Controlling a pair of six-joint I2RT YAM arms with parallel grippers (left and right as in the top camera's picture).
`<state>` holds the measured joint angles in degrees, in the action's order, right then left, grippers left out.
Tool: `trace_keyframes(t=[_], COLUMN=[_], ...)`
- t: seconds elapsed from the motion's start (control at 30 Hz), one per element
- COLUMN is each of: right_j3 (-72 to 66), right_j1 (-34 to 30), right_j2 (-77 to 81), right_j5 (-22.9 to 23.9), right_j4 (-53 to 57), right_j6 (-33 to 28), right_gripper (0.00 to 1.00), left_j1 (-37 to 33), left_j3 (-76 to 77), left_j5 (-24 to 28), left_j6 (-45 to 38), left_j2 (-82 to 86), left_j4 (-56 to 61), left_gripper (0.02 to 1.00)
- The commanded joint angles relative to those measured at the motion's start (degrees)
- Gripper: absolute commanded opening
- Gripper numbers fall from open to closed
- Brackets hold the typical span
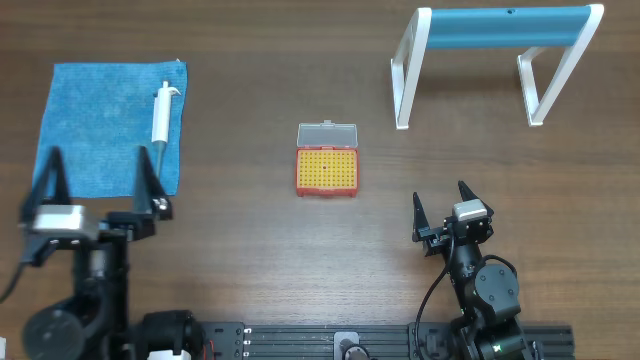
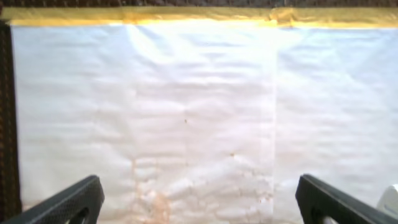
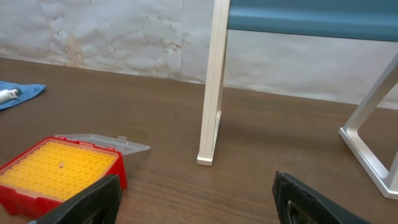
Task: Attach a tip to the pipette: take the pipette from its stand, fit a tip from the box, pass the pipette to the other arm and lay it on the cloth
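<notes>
The pipette (image 1: pixel 160 113) lies flat on the cloth (image 1: pixel 90 130), near the cloth's right edge. In the top view it sits just ahead of the left gripper (image 1: pixel 97 153), in line with that gripper's right finger. The left gripper's 2 fingers are spread wide and hold nothing; its wrist camera looks at a pale wall, so it seems raised and level rather than pointed down at the cloth. The right gripper (image 1: pixel 439 192) is also spread and empty, well apart from the pipette. The box (image 1: pixel 327 170) sits ahead of it to its left, lid open, and the stand (image 1: pixel 505 28) is farther ahead.

The pipette looks like a light, rigid plastic tool, smooth and a little slippery. Its thick white body is the safe place to grip, across the width around mid-length. The plunger end with its finger hook should be avoided, as should the thin lower shaft. Whether a tip is fitted is too small to tell. Any tip is held only by friction and could be knocked off or bent, so that end should stay free. The soft cloth gives underneath, so fingers closing low may snag fabric.
</notes>
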<state>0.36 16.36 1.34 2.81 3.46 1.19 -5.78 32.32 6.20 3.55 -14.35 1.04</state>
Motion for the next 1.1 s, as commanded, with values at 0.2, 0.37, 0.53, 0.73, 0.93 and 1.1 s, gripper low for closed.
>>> trace_keyframes(t=[0.2, 0.37, 0.53, 0.73, 0.93, 1.1], right_j3=[-0.1, -0.1, -0.1, -0.1, -0.1, -0.1], right_j1=[0.4, 0.4, 0.4, 0.4, 0.4, 0.4], right_j2=[0.0, 0.0, 0.0, 0.0, 0.0, 0.0], right_j5=[-0.5, -0.5, -0.5, -0.5, -0.5, -0.5], right_j4=[0.4, 0.4, 0.4, 0.4, 0.4, 0.4], right_j6=[0.7, 0.7, 0.7, 0.7, 0.7, 0.7], right_gripper=[0.803, 0.803, 0.803, 0.803, 0.803, 0.803], left_j1=[4.8, 4.8, 4.8, 4.8, 4.8, 6.9], left_j3=[-21.6, -26.9, -31.6, -32.0, -32.0, -32.0], left_j5=[1.8, 2.0, 2.0, 1.3, 0.9, -2.8], left_j6=[1.2, 2.1, 2.3, 2.3, 3.3, 3.3], left_j2=[9.9, 13.9, 14.2, 14.2, 14.2, 14.2], left_j4=[11.4, 11.7, 13.0, 4.1, -2.4, -5.4], left_gripper=[0.996, 0.998, 0.998, 0.998, 0.998, 0.998])
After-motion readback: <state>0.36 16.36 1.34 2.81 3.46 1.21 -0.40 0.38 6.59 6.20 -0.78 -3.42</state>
